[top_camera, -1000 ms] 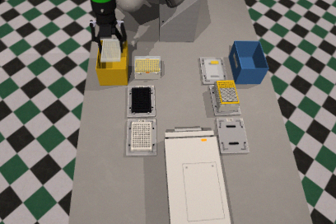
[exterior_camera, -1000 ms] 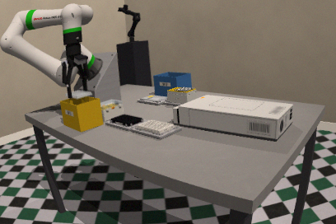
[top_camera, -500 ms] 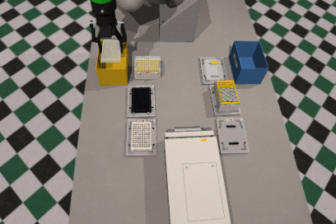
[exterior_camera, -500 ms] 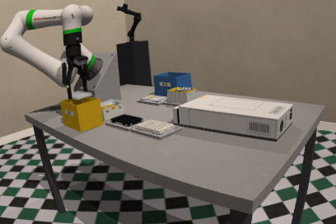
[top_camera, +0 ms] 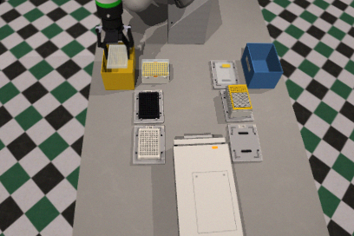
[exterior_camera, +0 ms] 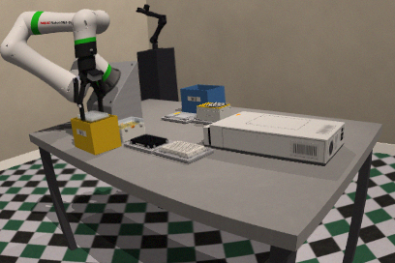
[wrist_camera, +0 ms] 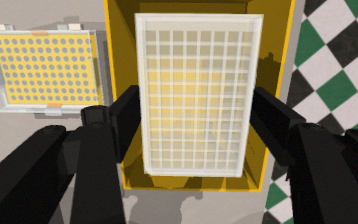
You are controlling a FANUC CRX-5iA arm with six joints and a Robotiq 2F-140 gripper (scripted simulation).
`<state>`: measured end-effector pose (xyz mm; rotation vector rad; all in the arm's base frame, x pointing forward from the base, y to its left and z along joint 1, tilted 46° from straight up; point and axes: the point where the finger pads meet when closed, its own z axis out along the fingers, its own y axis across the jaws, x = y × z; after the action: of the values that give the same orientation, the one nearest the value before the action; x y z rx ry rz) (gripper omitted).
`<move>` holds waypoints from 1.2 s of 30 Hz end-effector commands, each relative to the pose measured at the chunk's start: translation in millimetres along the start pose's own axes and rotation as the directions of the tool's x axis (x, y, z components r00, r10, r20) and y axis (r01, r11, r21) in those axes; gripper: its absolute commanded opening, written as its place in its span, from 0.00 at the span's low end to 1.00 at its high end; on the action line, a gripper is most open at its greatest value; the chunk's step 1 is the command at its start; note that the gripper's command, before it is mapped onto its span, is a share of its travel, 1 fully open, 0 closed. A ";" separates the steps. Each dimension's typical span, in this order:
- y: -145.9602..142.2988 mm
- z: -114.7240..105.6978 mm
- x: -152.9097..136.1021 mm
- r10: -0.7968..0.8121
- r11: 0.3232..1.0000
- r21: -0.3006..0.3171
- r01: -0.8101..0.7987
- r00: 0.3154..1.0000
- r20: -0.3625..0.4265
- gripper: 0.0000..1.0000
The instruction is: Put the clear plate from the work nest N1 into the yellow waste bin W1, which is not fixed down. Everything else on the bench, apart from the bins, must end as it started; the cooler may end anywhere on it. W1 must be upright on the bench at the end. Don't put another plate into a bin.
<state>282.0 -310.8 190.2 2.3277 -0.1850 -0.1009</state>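
Observation:
My gripper [top_camera: 115, 49] is shut on the clear plate [top_camera: 117, 55], a see-through gridded well plate, and holds it level at the open top of the yellow waste bin W1 [top_camera: 117, 73]. In the wrist view the clear plate [wrist_camera: 196, 94] sits between my two black fingers, with the bin's yellow walls [wrist_camera: 115, 60] around it. The bin stands upright at the table's back left. In the exterior view the plate [exterior_camera: 95, 115] shows just above the rim of the bin [exterior_camera: 96, 134], under my gripper [exterior_camera: 90, 104].
A yellow plate [top_camera: 155, 68] lies right of the bin. A black plate [top_camera: 148, 105] and a white plate [top_camera: 148, 142] lie in nests in front. A blue bin [top_camera: 261, 65], a yellow tip box [top_camera: 239, 97], two grey nests and a large white instrument [top_camera: 207, 186] stand to the right.

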 end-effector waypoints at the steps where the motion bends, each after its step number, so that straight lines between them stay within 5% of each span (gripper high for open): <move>1: 0.2 4.2 0.6 0.000 1.000 0.000 0.000 1.000 -0.001 0.10; 36: 0.2 18.9 0.6 0.000 1.000 0.000 0.000 1.000 -0.001 0.10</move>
<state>279.6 -324.7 176.9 2.3277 -0.1848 -0.1009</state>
